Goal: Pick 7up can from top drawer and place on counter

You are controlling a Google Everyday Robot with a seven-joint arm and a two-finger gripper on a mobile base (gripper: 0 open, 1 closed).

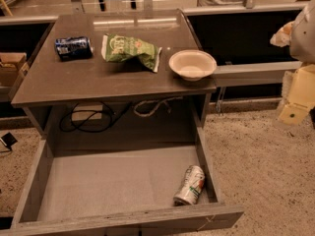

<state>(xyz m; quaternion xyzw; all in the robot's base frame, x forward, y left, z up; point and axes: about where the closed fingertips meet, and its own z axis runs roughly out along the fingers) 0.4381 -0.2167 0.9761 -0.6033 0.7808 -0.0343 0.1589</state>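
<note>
The 7up can lies on its side in the front right corner of the open top drawer, close to the right wall. It is silver-white with green print and a red spot. The counter is the dark tabletop above the drawer. My gripper shows as pale cream parts at the right edge of the camera view, level with the counter and well to the right of it. It is far above the can and holds nothing that I can see.
On the counter lie a dark blue can at the back left, a green chip bag in the middle and a white bowl at the right edge. Cables hang behind the drawer. Speckled floor lies to the right.
</note>
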